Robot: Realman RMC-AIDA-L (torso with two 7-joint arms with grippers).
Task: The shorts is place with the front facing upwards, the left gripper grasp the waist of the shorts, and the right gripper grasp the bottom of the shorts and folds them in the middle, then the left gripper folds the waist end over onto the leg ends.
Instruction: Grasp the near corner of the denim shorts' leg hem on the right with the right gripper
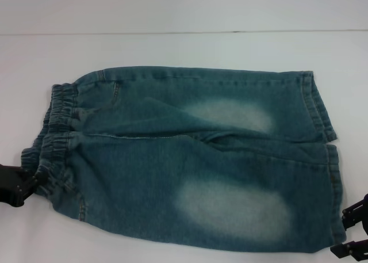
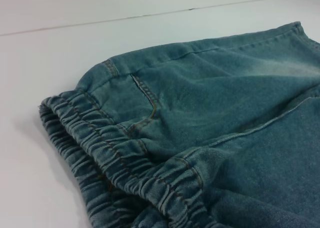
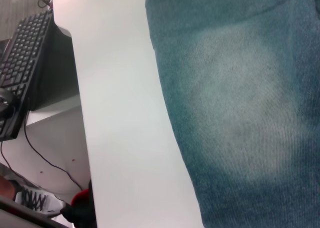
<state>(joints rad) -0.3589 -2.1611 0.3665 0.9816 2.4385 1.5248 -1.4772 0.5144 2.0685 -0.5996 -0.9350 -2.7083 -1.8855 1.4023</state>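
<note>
The shorts (image 1: 190, 159) lie flat on the white table (image 1: 184, 50), front up, the waist of the shorts (image 1: 52, 136) on the robot's left and the leg ends (image 1: 325, 142) on its right; pale faded patches show on both thighs; the left gripper (image 1: 14, 185) sits at the near-left corner, right against the puckered band, though whether it has any cloth I cannot tell; the right gripper (image 1: 353, 228) waits at the near-right edge beside the lower hem, its jaws still open; the right wrist view catches a keyboard (image 3: 22, 53) beyond the table edge.
</note>
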